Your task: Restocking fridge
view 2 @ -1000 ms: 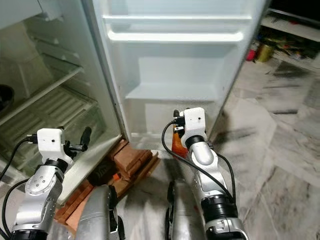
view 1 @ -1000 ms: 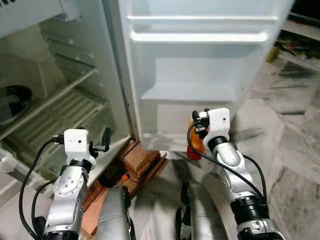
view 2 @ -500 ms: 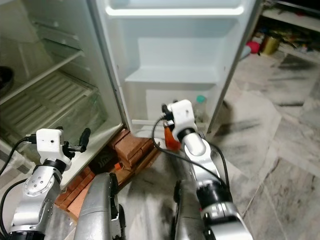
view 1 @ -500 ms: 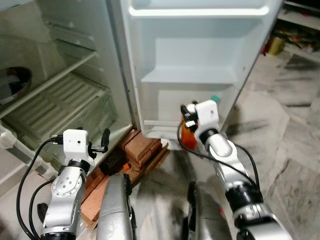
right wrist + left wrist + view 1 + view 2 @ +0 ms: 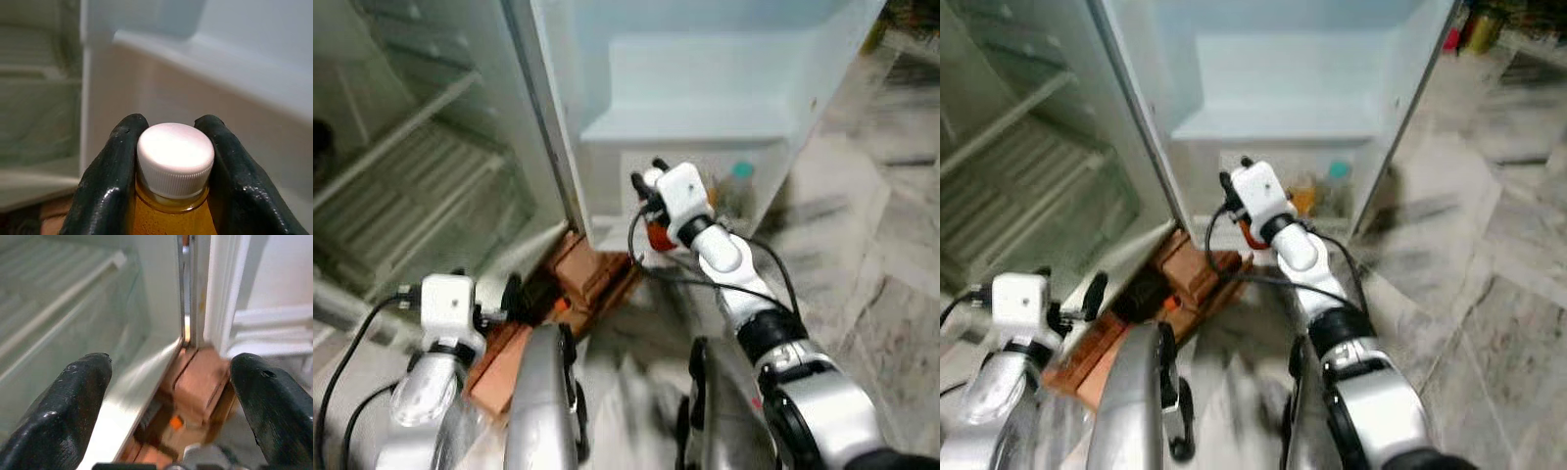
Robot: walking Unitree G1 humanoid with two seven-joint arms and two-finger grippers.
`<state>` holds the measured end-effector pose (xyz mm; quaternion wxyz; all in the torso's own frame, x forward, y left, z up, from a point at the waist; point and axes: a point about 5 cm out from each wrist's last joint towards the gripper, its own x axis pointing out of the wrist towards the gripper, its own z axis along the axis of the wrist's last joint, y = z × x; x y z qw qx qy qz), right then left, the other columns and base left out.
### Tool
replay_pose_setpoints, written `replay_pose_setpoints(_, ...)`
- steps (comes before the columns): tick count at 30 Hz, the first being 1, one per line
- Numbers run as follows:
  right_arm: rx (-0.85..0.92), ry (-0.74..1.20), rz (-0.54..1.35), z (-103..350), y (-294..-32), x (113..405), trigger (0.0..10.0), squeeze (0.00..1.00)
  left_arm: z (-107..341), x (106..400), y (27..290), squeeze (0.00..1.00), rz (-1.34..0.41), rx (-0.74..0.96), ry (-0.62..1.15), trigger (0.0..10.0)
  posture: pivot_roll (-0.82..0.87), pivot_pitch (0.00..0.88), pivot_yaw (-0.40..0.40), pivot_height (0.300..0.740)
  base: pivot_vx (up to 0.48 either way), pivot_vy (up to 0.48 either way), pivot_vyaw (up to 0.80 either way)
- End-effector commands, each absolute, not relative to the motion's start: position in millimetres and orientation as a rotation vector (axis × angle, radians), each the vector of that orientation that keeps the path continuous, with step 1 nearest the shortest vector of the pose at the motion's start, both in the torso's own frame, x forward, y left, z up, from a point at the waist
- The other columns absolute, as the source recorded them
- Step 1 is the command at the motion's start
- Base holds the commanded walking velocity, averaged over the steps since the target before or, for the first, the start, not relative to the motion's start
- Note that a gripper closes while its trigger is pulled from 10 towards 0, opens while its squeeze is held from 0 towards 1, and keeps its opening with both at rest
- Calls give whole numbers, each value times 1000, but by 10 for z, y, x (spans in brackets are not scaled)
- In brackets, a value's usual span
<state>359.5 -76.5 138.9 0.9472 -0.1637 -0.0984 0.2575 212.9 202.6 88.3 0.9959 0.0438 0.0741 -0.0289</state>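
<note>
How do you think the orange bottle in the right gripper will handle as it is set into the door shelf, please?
The bottle looks full of orange liquid, so probably fairly heavy. The right gripper pinches it just under the ribbed white cap, so it may swing. Being tall and narrow, it could tip when released.

Both eye views look forward and down from the head at the open fridge door [image 5: 705, 108] and the bricks [image 5: 592, 279] (sharing nearly all of it). The left wrist view faces those bricks closely; the right wrist view sits tight behind a bottle cap [image 5: 175, 156].

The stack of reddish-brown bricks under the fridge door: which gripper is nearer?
Left. The left gripper hangs open just before the bricks; the right gripper is farther off, holding an orange bottle.
</note>
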Motion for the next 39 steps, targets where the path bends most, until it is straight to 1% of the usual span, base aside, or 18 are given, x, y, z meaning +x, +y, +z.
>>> replay_pose_setpoints(1, -361, -255, 560, 1486, -699, 3621, 10000, 0, 900, 2059, 2061, 0, -57, 95, 171, 10000, 185, 317, 69, 585, 0, 0, 0)
replay_pose_setpoints(6, -472, -365, 567, 1646, -647, 3664, 10000, 0, 981, 1938, 2110, 0, -49, 105, 186, 10000, 212, 376, 72, 585, 0, 0, 0)
replay_pose_setpoints(11, -515, -429, 564, 1754, -621, 3681, 10000, 0, 1021, 1872, 2115, 0, -44, 105, 193, 10000, 222, 398, 73, 585, 0, 0, 0)
replay_pose_setpoints(12, -540, -496, 558, 1887, -583, 3705, 10000, 0, 1044, 1819, 2103, 0, -46, 103, 206, 10000, 232, 417, 75, 585, 0, 0, 0)
replay_pose_setpoints(13, -540, -496, 558, 1887, -583, 3705, 10000, 0, 1044, 1819, 2103, 0, -46, 103, 206, 10000, 232, 417, 75, 585, 0, 0, 0)
replay_pose_setpoints(14, -551, -558, 543, 2020, -554, 3724, 10000, 0, 1055, 1770, 2092, 0, -49, 101, 220, 10000, 234, 425, 76, 585, 0, 0, 0)
replay_pose_setpoints(17, -553, -635, 499, 2198, -549, 3749, 10000, 0, 1065, 1703, 2088, 0, -47, 100, 240, 10000, 241, 440, 79, 585, 0, 0, 0)
replay_pose_setpoints(19, -567, -653, 482, 2235, -554, 3757, 10000, 0, 1067, 1688, 2092, 0, -46, 100, 247, 10000, 241, 442, 79, 585, 0, 0, 0)
replay_pose_setpoints(24, -678, -674, 464, 2186, -618, 3759, 10000, 0, 1074, 1646, 2085, 0, -41, 93, 265, 10000, 254, 459, 82, 585, 0, 0, 0)
replay_pose_setpoints(26, -697, -670, 468, 2161, -629, 3760, 10000, 0, 1077, 1630, 2083, 0, -40, 92, 270, 10000, 253, 460, 82, 585, 0, 0, 0)
replay_pose_setpoints(28, -683, -590, 449, 2042, -674, 3789, 10000, 0, 1073, 1595, 2087, 0, -41, 93, 286, 10000, 249, 465, 81, 585, 0, 0, 0)
replay_pose_setpoints(29, -683, -590, 449, 2042, -674, 3789, 10000, 0, 1073, 1595, 2087, 0, -41, 93, 286, 10000, 249, 465, 81, 585, 0, 0, 0)
replay_pose_setpoints(32, -681, -452, 433, 1786, -749, 3794, 10000, 0, 1070, 1596, 2070, 0, -45, 92, 293, 10000, 260, 473, 81, 585, 0, 0, 0)
replay_pose_setpoints(39, -602, -309, 351, 1627, -869, 3831, 10000, 0, 1069, 1577, 2074, 0, -45, 96, 306, 10000, 266, 477, 85, 585, 0, 0, 0)
